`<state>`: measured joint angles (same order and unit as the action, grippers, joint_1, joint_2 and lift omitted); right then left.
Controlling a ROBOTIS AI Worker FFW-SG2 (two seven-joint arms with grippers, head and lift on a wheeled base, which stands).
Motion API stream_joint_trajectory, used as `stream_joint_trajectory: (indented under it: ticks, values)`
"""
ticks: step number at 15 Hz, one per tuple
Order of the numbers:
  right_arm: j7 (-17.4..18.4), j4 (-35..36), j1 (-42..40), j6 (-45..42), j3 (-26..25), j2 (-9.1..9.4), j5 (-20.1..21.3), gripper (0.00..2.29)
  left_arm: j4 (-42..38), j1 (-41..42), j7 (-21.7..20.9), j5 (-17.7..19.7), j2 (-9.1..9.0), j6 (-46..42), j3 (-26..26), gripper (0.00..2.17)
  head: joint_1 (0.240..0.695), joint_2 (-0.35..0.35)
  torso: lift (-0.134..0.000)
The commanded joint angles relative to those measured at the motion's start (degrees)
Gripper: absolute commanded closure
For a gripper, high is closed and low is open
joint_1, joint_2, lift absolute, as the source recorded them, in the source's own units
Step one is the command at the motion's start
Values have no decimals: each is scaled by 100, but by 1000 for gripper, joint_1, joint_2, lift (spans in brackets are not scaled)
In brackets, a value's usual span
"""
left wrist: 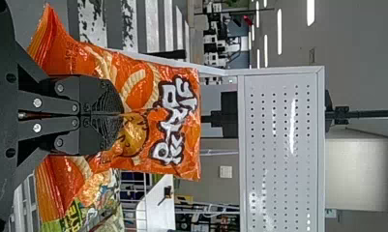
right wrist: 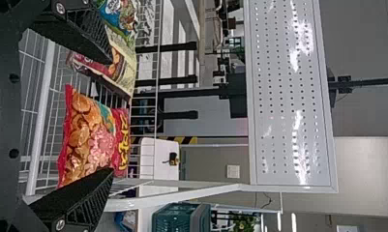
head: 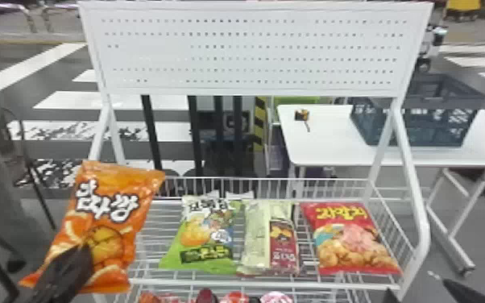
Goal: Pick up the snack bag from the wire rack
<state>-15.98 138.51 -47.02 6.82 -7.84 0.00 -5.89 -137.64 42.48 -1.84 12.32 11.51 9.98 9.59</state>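
Note:
In the head view my left gripper point(head: 70, 266) is at the rack's left, shut on the orange snack bag point(head: 110, 209), which hangs upright in front of the rack's left post. In the left wrist view both fingertips of the left gripper point(left wrist: 122, 115) pinch the middle of the orange bag point(left wrist: 177, 130). My right gripper point(head: 423, 288) is at the head view's lower right corner. The right wrist view has the right gripper point(right wrist: 109, 116) open, its fingers wide apart, with the red snack bag point(right wrist: 87, 140) beyond the gap. The wire rack point(head: 253, 284) holds the other bags.
On the shelf lie a green bag point(head: 203, 237), a pale and maroon bag point(head: 272, 241) and the red bag point(head: 350, 237). More packs point(head: 233, 298) sit on a lower level. Behind the rack stand a white table point(head: 326, 153) and a dark crate point(head: 419, 121).

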Motion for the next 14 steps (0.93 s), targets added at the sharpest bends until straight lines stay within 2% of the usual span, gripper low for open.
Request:
stream_joint_trajectory:
  ticks: [1, 9, 13, 14]
  values:
    - [-2, 0, 0, 0, 11, 5, 0, 97, 0, 6, 0, -2, 0, 0, 8, 2017, 499, 0, 0]
    - [7, -123, 141, 18, 11, 5, 0, 97, -9, 15, 0, -11, 9, 0, -27, 2017, 499, 0, 0]
    - [86, -1336, 1547, 457, 257, 5, 290, 97, -17, 32, 0, -11, 18, -17, -45, 2017, 499, 0, 0]
    - [95, -1784, 1978, 510, 398, 5, 519, 97, -44, 59, 0, -11, 18, 0, -45, 2017, 499, 0, 0]
